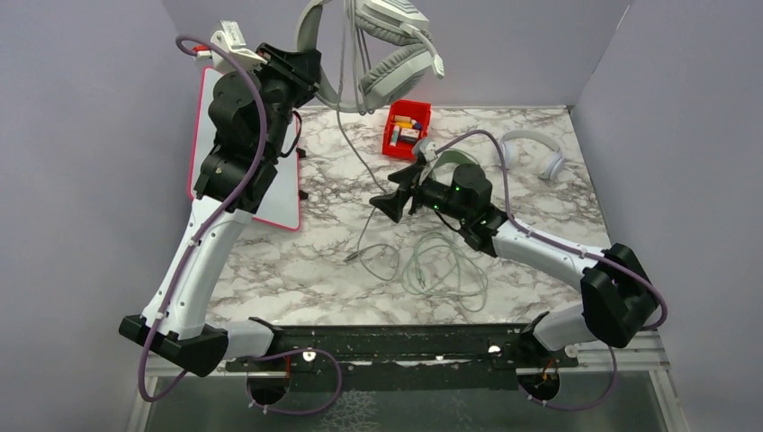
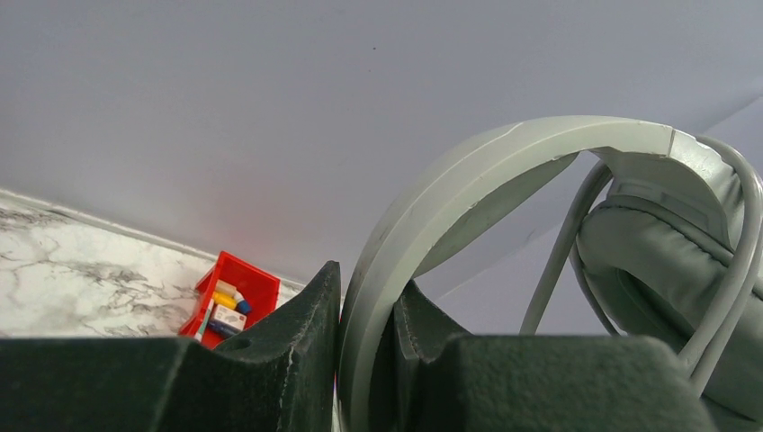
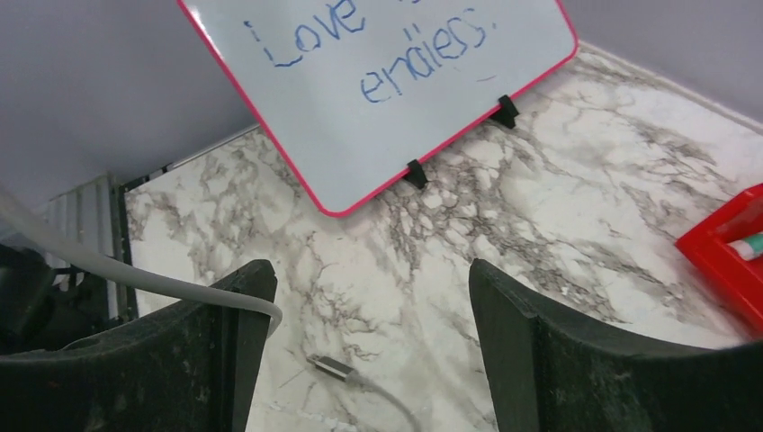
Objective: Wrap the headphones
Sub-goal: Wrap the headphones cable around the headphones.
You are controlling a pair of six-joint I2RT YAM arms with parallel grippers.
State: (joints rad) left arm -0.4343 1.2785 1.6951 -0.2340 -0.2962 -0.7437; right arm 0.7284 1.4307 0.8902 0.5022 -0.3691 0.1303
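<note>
1. Top view: the left gripper (image 1: 310,72) is raised near the back wall. It is clamped on the headband of the grey-white headset (image 1: 387,54), which hangs in the air. The headset's grey cable (image 1: 346,135) drops to the table (image 1: 297,270).
2. Same view: the right gripper (image 1: 400,193) is over the middle of the table with its jaws spread, holding nothing. The mint-green headset (image 1: 447,158) lies just behind its wrist, and the green cable (image 1: 441,270) sits in loose loops on the marble. The white headset (image 1: 533,148) lies near the right wall, well apart from the red bin (image 1: 407,129).
3. Left wrist view: the left gripper (image 2: 364,301) pinches the headband of the grey-white headset (image 2: 504,153) between both fingers (a tight fit). Cable turns run round the ear cup.
4. Right wrist view: the right gripper (image 3: 369,297) is released. A pale cable (image 3: 135,274) rests over one finger, and a plug (image 3: 333,366) lies on the table below, in front of the whiteboard (image 3: 396,81).
</note>
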